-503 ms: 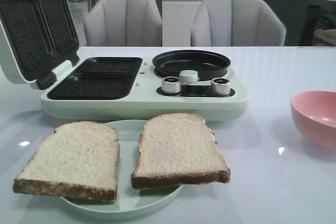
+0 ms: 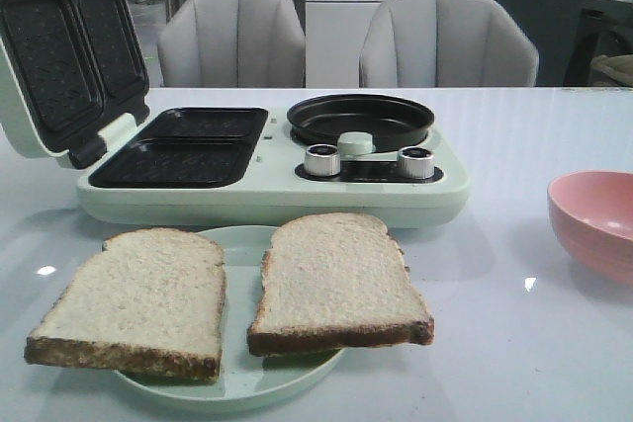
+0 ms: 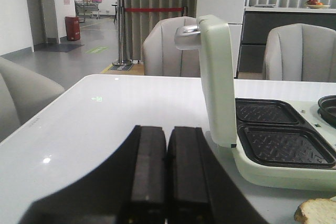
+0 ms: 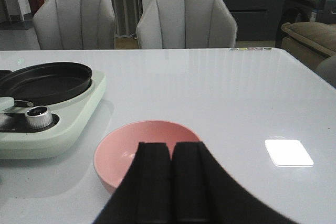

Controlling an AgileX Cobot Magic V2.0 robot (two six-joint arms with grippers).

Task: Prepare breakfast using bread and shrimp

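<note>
Pale green, the plate near the table's front edge carries both bread slices side by side, their crusts overhanging its rim. Behind it, the breakfast maker stands with lid raised, grill plates and round pan bare. My pink bowl looks vacant. Both my left gripper and right gripper are slightly open, holding nothing. I cannot spot the shrimp.
</note>
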